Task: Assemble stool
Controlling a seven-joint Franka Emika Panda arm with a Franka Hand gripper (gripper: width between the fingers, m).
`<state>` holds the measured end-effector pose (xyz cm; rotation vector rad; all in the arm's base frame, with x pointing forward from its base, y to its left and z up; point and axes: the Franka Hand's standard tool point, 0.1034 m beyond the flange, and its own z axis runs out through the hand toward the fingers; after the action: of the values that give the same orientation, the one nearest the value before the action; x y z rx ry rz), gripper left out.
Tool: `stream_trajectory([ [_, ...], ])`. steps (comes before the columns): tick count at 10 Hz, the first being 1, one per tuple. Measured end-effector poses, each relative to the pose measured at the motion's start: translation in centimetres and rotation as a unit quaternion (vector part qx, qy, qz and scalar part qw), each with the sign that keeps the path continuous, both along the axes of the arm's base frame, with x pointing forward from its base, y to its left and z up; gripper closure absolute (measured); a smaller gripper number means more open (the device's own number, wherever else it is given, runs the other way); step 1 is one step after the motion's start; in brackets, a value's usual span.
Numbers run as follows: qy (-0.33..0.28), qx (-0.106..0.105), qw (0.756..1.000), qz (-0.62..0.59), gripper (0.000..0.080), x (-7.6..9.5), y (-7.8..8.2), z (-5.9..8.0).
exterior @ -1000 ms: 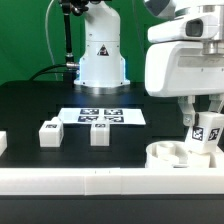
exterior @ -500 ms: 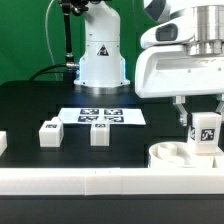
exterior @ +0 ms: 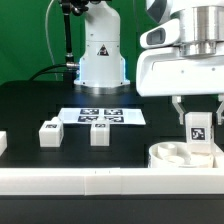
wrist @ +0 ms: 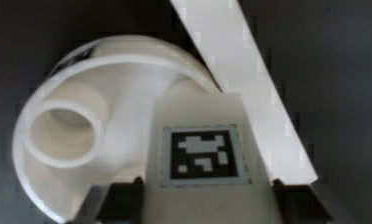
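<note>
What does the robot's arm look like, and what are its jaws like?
The arm is smooth, rounded white plastic with dark grey at a joint. It ends in a wide, boxy white block with two thin grey metal jaws below it. The rounded white base has a small triangle sticker. Black cables run along a pole beside the base.

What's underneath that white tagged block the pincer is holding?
The round white plastic seat, with one open socket hole showing beside the blocky white tagged leg. The seat surface directly beneath the leg is hidden.
</note>
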<state>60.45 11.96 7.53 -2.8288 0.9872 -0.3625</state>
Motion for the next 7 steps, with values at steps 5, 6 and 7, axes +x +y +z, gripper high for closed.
stream_trajectory([
  [5,0.006,0.066,0.972,-0.224,0.0461,-0.11,0.13,0.02],
  [6,0.009,0.082,0.96,-0.269,0.0461,-0.1,0.2,0.06],
  [7,0.01,0.092,0.952,-0.293,0.0461,-0.07,0.29,0.11],
])
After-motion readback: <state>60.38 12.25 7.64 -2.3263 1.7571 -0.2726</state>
